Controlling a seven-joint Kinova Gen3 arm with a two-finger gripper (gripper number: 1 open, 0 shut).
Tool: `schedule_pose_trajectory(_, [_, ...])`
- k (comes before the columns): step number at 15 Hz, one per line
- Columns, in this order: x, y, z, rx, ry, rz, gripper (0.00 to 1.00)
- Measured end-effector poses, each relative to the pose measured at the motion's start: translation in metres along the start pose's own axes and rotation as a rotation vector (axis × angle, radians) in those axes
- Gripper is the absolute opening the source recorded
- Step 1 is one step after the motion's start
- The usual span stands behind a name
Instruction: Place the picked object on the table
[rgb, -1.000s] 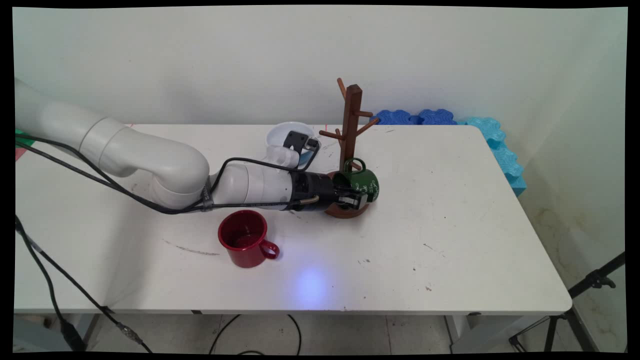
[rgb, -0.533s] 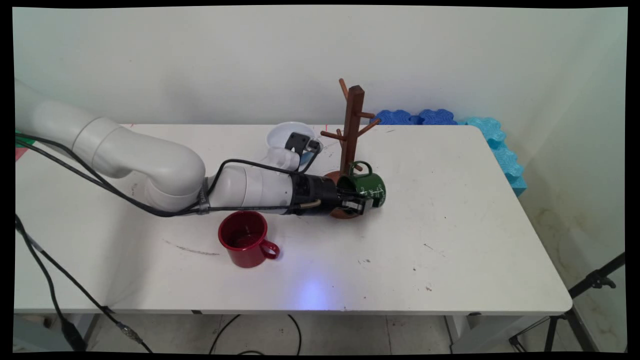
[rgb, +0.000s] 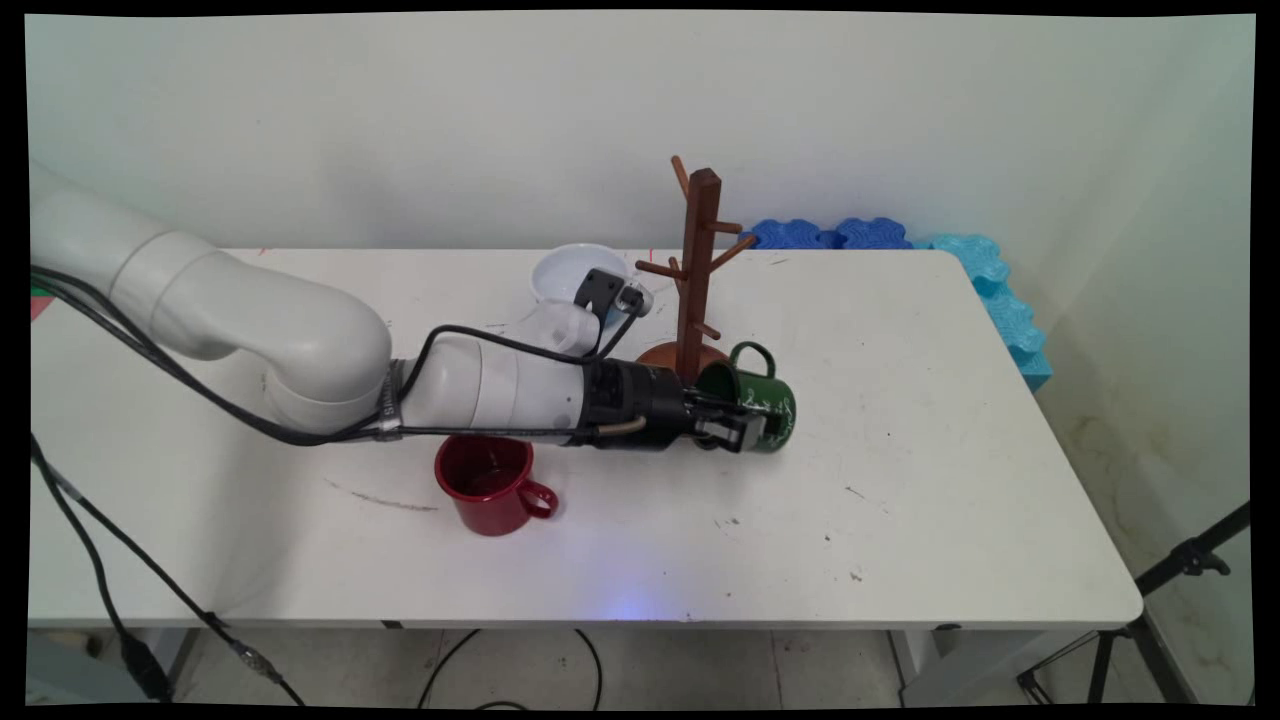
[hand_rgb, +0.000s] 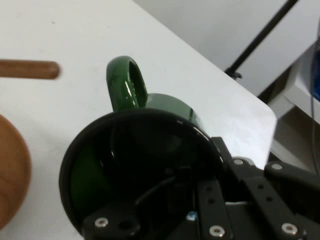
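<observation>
My gripper (rgb: 738, 430) is shut on the rim of a green mug (rgb: 762, 407), held on its side just above the table with its handle pointing up. In the hand view the green mug (hand_rgb: 150, 125) fills the middle, its dark mouth facing me and one finger inside it. The wooden mug tree (rgb: 694, 270) stands just behind and to the left of the mug, its round base (hand_rgb: 12, 175) at the left edge of the hand view and one peg (hand_rgb: 27, 70) above it. A red mug (rgb: 490, 485) stands upright in front of my forearm.
A white bowl (rgb: 575, 270) sits behind my wrist near the table's back. Blue foam pieces (rgb: 900, 245) lie past the table's far right corner. A black tripod leg (rgb: 1180, 570) stands off the right edge. Black cables hang along my arm.
My gripper has carried the green mug to the right and towards the front, away from the mug tree's base. The red mug and the tree have stayed where they were.
</observation>
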Motion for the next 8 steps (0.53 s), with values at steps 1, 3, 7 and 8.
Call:
schedule_pose_trajectory(1, [0.0,0.003,-0.003,-0.005,-0.001,0.004,0.0])
schedule_pose_trajectory(3, [0.002,0.012,-0.009,-0.019,-0.006,0.018,0.0])
schedule_pose_trajectory(7, [0.008,0.029,-0.025,-0.045,-0.021,0.079,0.0])
schedule_pose_trajectory(8, [0.01,0.033,-0.029,-0.055,-0.032,0.101,0.0])
